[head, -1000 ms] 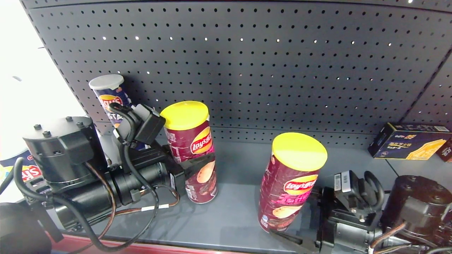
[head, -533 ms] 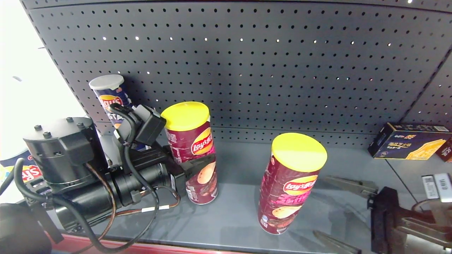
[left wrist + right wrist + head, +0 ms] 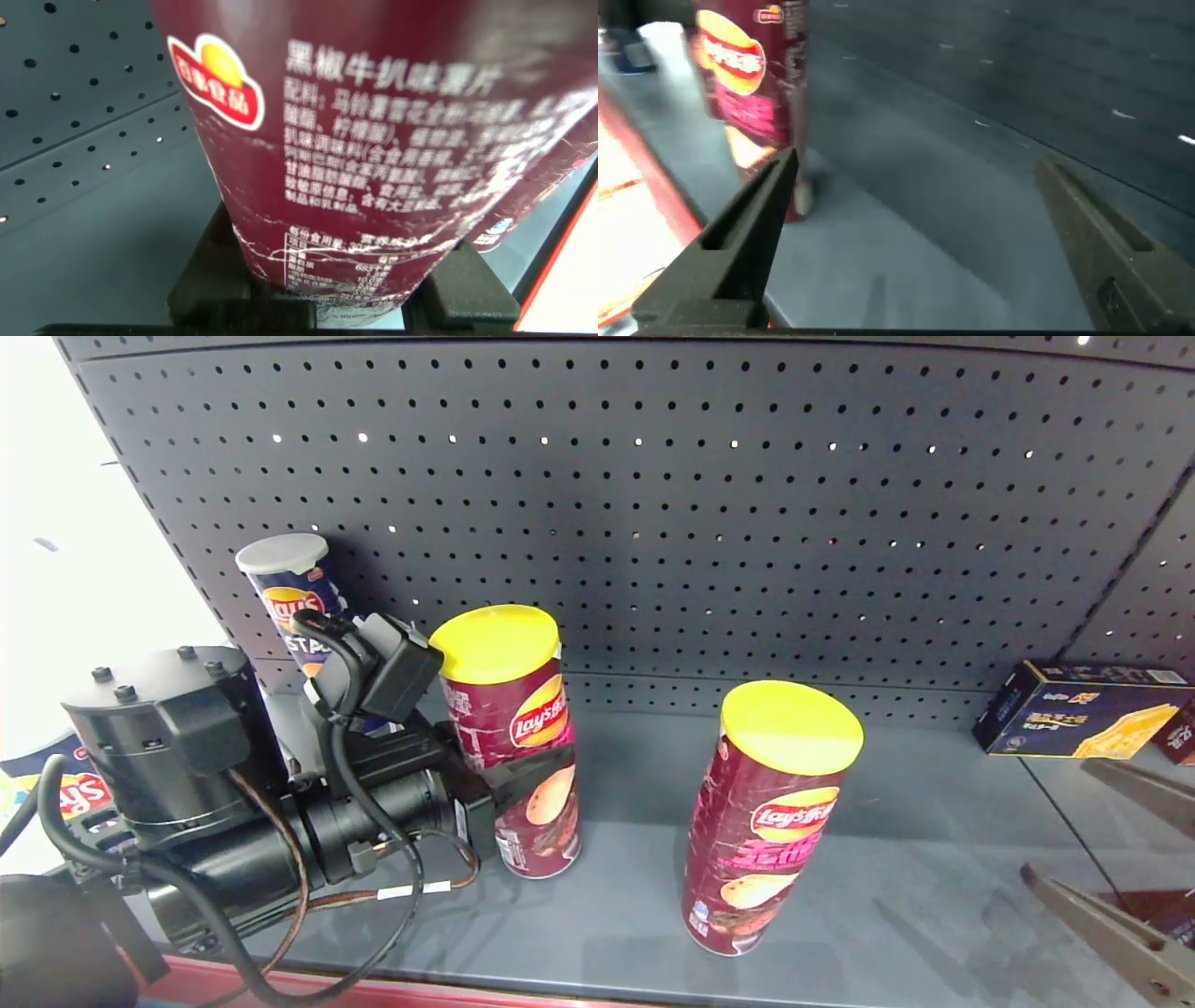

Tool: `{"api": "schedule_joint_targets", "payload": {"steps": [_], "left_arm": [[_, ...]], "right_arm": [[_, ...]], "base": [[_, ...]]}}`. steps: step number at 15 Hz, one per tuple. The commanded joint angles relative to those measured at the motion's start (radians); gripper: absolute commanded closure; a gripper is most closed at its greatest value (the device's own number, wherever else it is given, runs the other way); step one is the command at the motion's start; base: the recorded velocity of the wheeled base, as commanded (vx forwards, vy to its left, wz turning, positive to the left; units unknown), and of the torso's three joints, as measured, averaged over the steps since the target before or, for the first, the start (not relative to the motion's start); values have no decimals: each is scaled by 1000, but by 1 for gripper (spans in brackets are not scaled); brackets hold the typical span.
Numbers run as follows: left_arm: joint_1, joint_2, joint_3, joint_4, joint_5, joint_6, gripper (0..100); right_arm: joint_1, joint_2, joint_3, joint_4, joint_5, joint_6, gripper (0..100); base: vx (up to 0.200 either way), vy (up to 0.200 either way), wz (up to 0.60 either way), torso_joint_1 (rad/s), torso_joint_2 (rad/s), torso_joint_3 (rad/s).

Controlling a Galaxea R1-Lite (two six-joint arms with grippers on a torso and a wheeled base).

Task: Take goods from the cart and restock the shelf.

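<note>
The left gripper (image 3: pixel 534 773) is pinching a dark red chip can (image 3: pixel 504 709) that has a yellow lid. Its black fingers (image 3: pixel 211 280) are pressing on both sides of the can, low down on its body. The can is standing up straight at the left part of the shelf (image 3: pixel 635 905), close to the wall with holes (image 3: pixel 653 523). Its bottom is down at the shelf floor, but I cannot tell if it is touching the floor.

A second dark red chip can (image 3: pixel 775 821), also with a yellow lid, is standing on the shelf by itself. It is sitting near the middle, closer to the front edge, and it is well apart from the first can. Nothing is holding it.

The right gripper (image 3: pixel 1055 819) is hanging over the right part of the shelf, well apart from the second can. Its grey fingers (image 3: pixel 752 233) are spread wide, and the grey shelf floor is showing between them.

A blue chip can (image 3: pixel 291 586) with a pale lid is standing at the back, behind the left arm and just beside the held can. A dark box (image 3: pixel 1083 709) is lying at the far right of the shelf, against the wall.
</note>
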Motion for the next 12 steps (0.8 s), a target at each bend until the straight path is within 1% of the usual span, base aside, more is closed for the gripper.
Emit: {"api": "schedule_joint_targets", "payload": {"steps": [1, 4, 6, 8, 9, 10, 12], "left_arm": [[-2, -1, 5, 0, 0, 0, 100], [-2, -17, 10, 1, 0, 0, 100], [-2, -24, 7, 0, 0, 0, 100], [-2, -30, 5, 0, -2, 0, 100], [-7, -32, 8, 0, -2, 0, 100], [-12, -40, 8, 0, -2, 0, 100], [-15, -50, 17, 0, 0, 0, 100]], "right_arm": [[-122, -254, 2, 176, -8, 14, 0], [-228, -528, 2, 477, -8, 30, 0], [-306, -725, -8, 710, -8, 63, 0], [-354, -846, -7, 847, -5, 79, 0], [-365, -886, 1, 900, -53, 86, 0], [-363, -884, 8, 900, -71, 97, 0], [-365, -884, 84, 882, -94, 82, 0]], "base": [[0, 0, 0, 0, 0, 0], [0, 0, 0, 0, 0, 0], [0, 0, 0, 0, 0, 0], [0, 0, 0, 0, 0, 0], [0, 0, 0, 0, 0, 0], [0, 0, 0, 0, 0, 0], [0, 0, 0, 0, 0, 0]]}}
